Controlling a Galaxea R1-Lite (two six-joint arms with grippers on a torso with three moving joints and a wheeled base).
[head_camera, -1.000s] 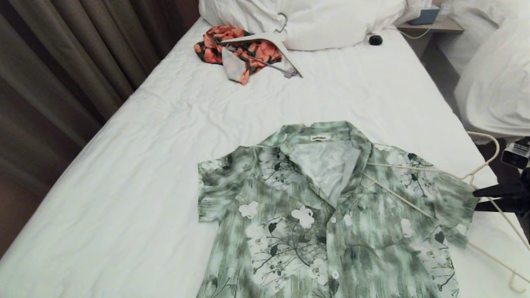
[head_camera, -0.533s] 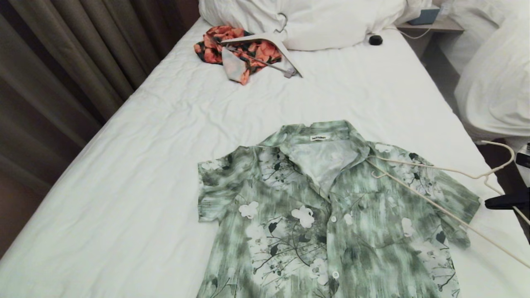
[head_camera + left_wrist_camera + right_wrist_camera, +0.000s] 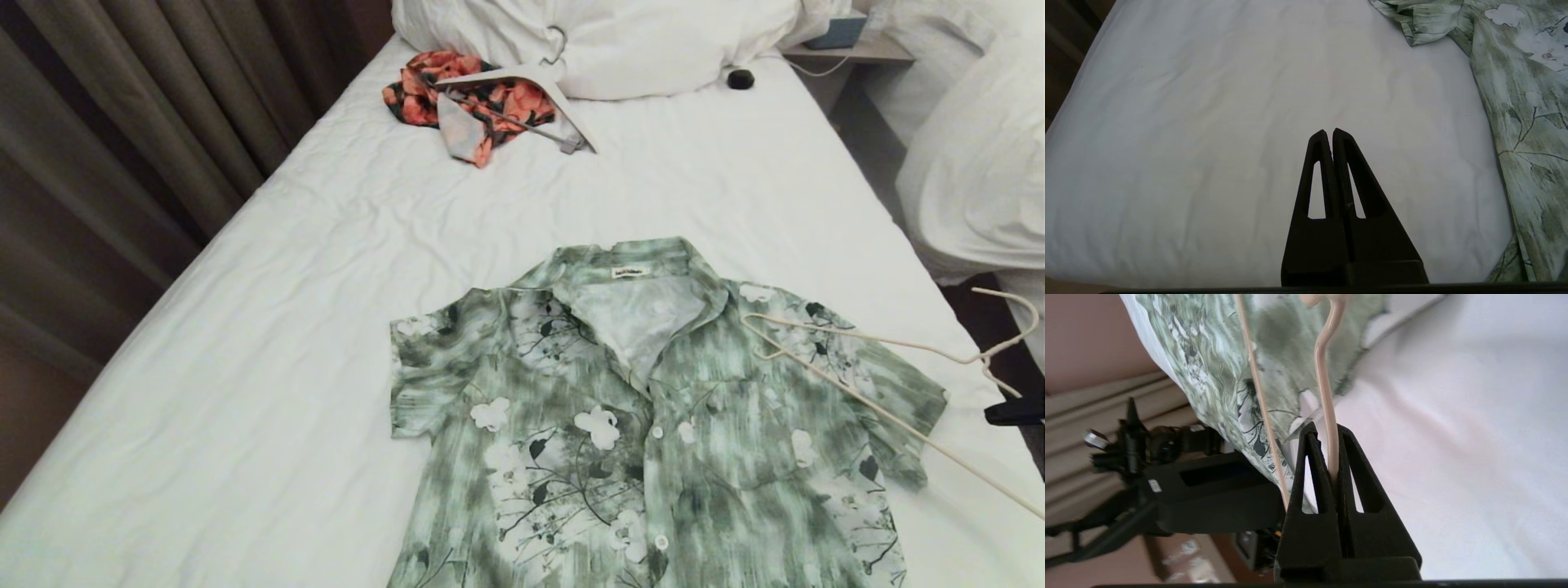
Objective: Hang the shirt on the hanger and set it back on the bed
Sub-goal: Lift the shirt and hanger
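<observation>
The green and white floral shirt (image 3: 653,425) lies flat and face up on the bed (image 3: 326,327), collar toward the pillows. The thin cream hanger (image 3: 873,351) rests across the shirt's right shoulder and sleeve, its hook (image 3: 1016,318) past the bed's right edge. My right gripper (image 3: 1000,411) is at the head view's right edge, shut on a hanger rod (image 3: 1327,416) near the hook. In the right wrist view the right gripper (image 3: 1327,430) clamps that rod, with the shirt (image 3: 1216,371) behind it. My left gripper (image 3: 1329,132) is shut and empty above bare sheet, beside the shirt's sleeve (image 3: 1425,24).
An orange-red floral garment (image 3: 465,98) with a broad white hanger (image 3: 531,90) lies near the pillows (image 3: 653,41). A small black object (image 3: 740,78) sits beside them. Brown curtains (image 3: 122,139) run along the left. Another white bed (image 3: 980,163) stands at the right.
The right gripper has shut on the hanger and drawn back to the right, almost out of the head view. The hanger slid right with it across the shirt's shoulder.
</observation>
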